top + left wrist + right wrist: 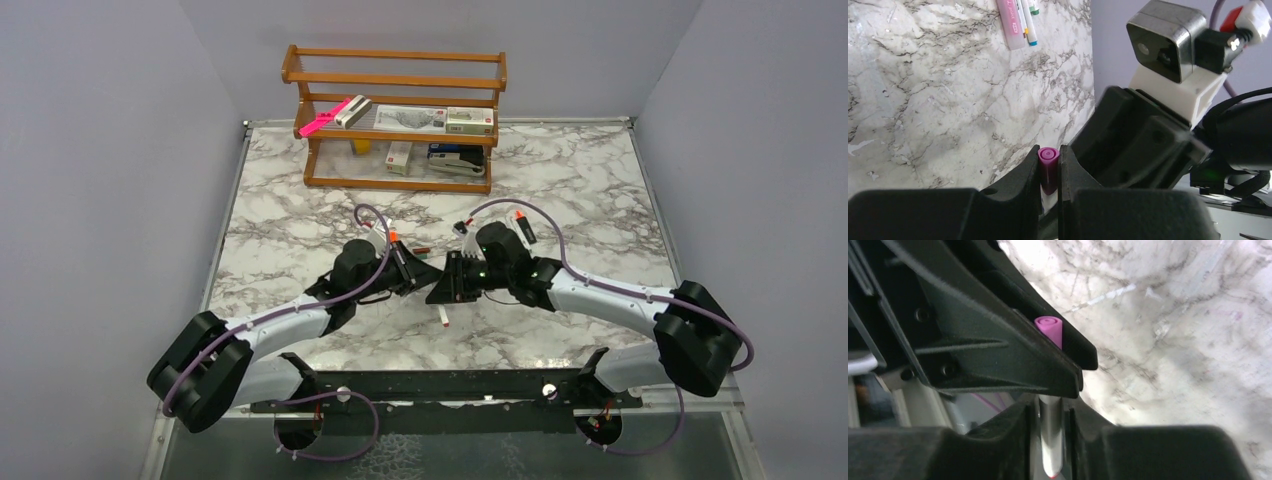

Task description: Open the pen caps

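Note:
My left gripper [420, 272] is shut on a purple pen cap [1048, 167], which stands end-on between its fingertips [1049, 159]. The cap is on a white-barrelled pen [1050, 440]. In the right wrist view the cap [1049, 329] shows past the left gripper's black finger [1013, 355]. My right gripper [1050, 412] faces the left one mid-table, and its jaws stand round the white barrel with a thin gap on each side. The pen's rear end [441, 316] sticks out below the two grippers in the top view.
A wooden rack [400, 120] at the back holds a long pink item [325, 118] and small boxes. A pink pack [1010, 22] and markers with blue and green caps [1029, 22] lie on the marble beyond my left gripper. Grey walls enclose the table.

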Tool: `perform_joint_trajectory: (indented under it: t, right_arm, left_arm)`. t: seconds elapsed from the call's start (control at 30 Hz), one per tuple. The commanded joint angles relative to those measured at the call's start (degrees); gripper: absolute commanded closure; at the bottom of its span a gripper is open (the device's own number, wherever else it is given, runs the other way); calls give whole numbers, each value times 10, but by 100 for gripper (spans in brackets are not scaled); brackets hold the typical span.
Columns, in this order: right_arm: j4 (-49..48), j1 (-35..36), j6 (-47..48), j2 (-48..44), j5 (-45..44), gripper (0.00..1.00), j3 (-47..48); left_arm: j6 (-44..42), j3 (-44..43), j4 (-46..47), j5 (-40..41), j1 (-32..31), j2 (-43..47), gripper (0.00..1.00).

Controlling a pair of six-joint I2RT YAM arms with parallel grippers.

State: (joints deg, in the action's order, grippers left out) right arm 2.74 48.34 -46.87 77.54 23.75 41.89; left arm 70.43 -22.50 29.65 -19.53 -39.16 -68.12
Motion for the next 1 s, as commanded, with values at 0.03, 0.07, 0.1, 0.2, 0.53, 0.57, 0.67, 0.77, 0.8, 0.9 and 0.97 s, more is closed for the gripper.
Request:
perform_joint_trajectory:
  t: [0.03, 0.07, 0.1, 0.2, 0.53, 0.57, 0.67, 0.77, 0.8, 0.9, 0.97]
  right_arm:
    - [-37, 4, -5, 4, 20, 99, -15]
    - [-36, 4, -3, 3, 19, 99, -16]
    - [-34, 4, -2, 0, 17, 99, -17]
    - [-28, 4, 2, -4, 13, 99, -19]
    - [-41, 4, -1, -2, 21, 99, -28]
    - [-41, 4, -1, -2, 21, 99, -30]
    - [-44, 4, -2, -7, 24, 99, -38]
    - [-49, 4, -5, -14, 28, 99, -49]
    - [-51, 4, -5, -16, 30, 99, -53]
    - [-53, 4, -9, -25, 31, 99, -63]
    - [-52, 4, -11, -33, 31, 99, -69]
  left_arm:
    - [7, -20, 30, 29, -6, -3, 100]
    - [8, -19, 31, 32, -6, -2, 100]
    - [8, -19, 32, 34, -6, -2, 100]
    - [8, -18, 33, 36, -6, -5, 100]
    - [5, -24, 36, 42, -6, -14, 100]
    - [3, -26, 37, 44, -6, -17, 100]
    - [-1, -35, 37, 46, -6, -27, 100]
    - [-5, -47, 38, 48, -5, -40, 100]
    - [-6, -51, 38, 48, -5, -44, 100]
    - [-11, -63, 39, 47, -4, -56, 100]
    - [-13, -71, 39, 47, -2, -64, 100]
